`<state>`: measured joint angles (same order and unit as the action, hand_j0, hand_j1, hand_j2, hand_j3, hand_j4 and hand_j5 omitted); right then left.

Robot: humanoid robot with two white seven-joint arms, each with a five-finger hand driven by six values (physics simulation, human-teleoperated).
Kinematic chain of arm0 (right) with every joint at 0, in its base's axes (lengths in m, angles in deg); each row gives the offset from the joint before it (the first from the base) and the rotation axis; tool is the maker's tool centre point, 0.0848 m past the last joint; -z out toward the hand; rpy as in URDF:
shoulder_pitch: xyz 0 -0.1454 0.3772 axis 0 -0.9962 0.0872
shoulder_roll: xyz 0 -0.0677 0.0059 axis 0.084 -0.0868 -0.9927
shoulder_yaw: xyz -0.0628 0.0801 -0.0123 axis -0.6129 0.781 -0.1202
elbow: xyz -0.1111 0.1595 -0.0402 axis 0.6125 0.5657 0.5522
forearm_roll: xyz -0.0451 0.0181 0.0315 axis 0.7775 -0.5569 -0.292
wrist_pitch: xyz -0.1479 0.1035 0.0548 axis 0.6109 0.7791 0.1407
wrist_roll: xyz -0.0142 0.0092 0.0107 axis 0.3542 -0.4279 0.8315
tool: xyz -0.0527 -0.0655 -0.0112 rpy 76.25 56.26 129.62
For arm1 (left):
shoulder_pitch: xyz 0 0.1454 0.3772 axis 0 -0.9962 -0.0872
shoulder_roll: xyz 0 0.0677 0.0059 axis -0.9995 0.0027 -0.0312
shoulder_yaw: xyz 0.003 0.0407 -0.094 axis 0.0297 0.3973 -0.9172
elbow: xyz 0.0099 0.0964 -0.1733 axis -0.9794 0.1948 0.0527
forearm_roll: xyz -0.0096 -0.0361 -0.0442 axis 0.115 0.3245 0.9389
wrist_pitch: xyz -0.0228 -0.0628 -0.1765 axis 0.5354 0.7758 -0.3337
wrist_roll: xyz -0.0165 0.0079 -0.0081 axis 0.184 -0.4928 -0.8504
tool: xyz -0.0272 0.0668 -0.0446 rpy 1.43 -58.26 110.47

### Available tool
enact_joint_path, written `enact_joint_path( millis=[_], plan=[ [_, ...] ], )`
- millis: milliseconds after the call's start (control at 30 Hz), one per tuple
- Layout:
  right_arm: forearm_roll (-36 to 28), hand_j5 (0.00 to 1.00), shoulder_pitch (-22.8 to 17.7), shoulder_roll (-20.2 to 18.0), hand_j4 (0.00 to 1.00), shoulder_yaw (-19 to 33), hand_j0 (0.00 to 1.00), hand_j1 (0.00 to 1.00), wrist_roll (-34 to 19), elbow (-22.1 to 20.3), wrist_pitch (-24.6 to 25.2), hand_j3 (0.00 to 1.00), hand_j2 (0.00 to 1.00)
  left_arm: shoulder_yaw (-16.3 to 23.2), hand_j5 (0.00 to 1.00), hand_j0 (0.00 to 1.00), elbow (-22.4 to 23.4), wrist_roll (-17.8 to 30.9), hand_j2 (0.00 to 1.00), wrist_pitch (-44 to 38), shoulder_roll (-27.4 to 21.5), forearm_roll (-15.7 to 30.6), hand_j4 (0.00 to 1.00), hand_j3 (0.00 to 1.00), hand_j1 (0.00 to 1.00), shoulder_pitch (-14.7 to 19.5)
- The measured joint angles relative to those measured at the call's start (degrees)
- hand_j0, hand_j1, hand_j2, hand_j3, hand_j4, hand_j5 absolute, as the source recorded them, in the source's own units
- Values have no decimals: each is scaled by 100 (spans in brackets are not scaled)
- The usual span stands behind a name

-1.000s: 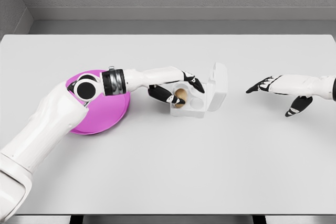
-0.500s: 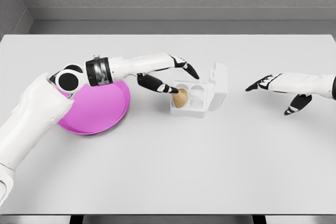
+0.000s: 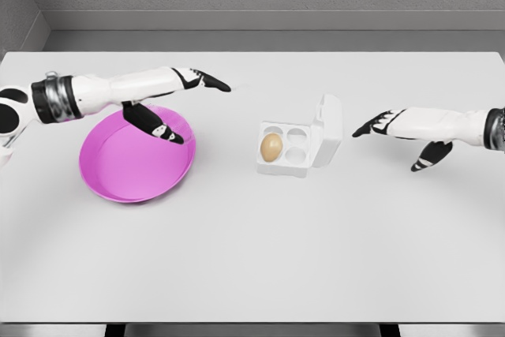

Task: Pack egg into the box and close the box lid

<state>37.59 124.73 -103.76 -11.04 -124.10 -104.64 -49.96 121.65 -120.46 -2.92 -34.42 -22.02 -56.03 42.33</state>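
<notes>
- The egg [image 3: 271, 147] now sits on its own in the near-left cup of the box [image 3: 288, 150], just right of the frame's centre; half a second ago a fingertip was still against it.
- The lid [image 3: 328, 130] stands upright along the box's right edge, so you still have the closing to do.
- Your left hand [image 3: 175, 96] has pulled back to the upper left, above the pink plate [image 3: 136, 165], fingers spread and holding nothing.
- Your right hand [image 3: 398, 132] has crept a little leftward at mid-right, well apart from the lid, fingers loosely open and empty.
- It looks the better placed to tip the lid over, though from this angle you can't quite judge its height above the table [image 3: 252, 258].
</notes>
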Motion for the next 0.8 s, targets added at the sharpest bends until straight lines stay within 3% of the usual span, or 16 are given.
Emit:
enact_joint_path(
  millis=[167, 600, 800],
  plan=[
    [-3, 100, 97, 95, 100, -3, 100, 100, 0, -99, 1, 100, 100, -3, 100, 100, -68, 0, 100, 0, -296, 92, 100, 100, 100, -70],
    [-15, 100, 211, 309, 100, -14, 100, 100, 0, -688, 33, 100, 100, -1, 100, 100, -61, 0, 100, -1, -455, 120, 100, 100, 100, -167],
    [-32, 100, 677, 720, 100, -361, 100, 100, 0, -835, 80, 100, 100, 0, 100, 100, -55, 0, 100, -1, -546, 119, 100, 100, 100, -167]
  ],
)
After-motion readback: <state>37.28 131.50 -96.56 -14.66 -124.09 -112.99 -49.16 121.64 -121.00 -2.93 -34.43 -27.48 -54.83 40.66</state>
